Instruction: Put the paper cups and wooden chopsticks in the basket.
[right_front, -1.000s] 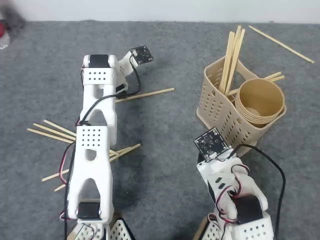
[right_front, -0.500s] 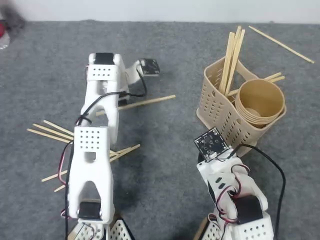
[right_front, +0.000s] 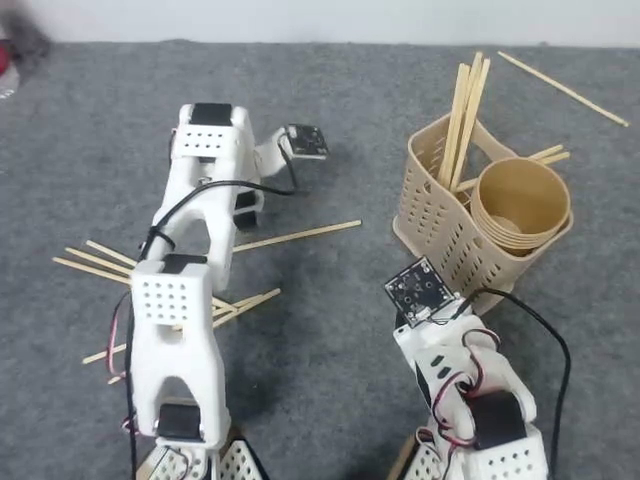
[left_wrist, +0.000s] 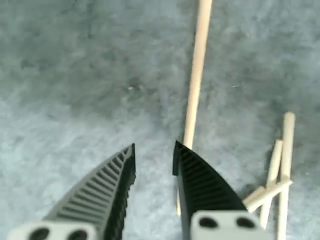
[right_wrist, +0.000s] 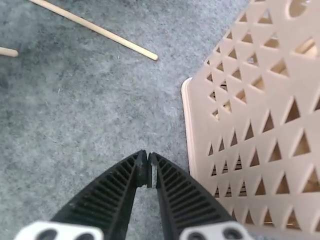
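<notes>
Grey carpet (right_front: 330, 340) is covering the whole work surface, w/ both arms rising from its near edge. R gripper (right_wrist: 149, 170) is sitting closest in, just short of the basket (right_front: 432, 215). Its fingers are pressing together w/ nothing btwn them, and it is pointing down at bare carpet right beside the basket's perforated wall.

L gripper (left_wrist: 154, 146) is hanging low over the carpet, well apart from the basket on its left side. Its fingers are partly open & gripping nothing. A loose chopstick (right_front: 295, 236) is lying flat btwn the L arm and the basket. One end is passing under a fingertip of L gripper, and the other end is pointing toward the basket w/o touching it. The scattered chopsticks (right_front: 100, 262) are lying farther from the basket, out past the L arm, several crossing ea. other.

In the basket, the paper cups (right_front: 520, 205) are standing upright as one nested stack in the compartment farther from the L arm. The upright chopsticks (right_front: 462, 100) are standing in the other compartment, leaning out over the far rim. Two more chopstick ends (right_front: 548, 153) are poking out just beside the cups.

Farthest off, a single chopstick (right_front: 565, 88) is lying on the carpet beyond the basket, apart from it.
</notes>
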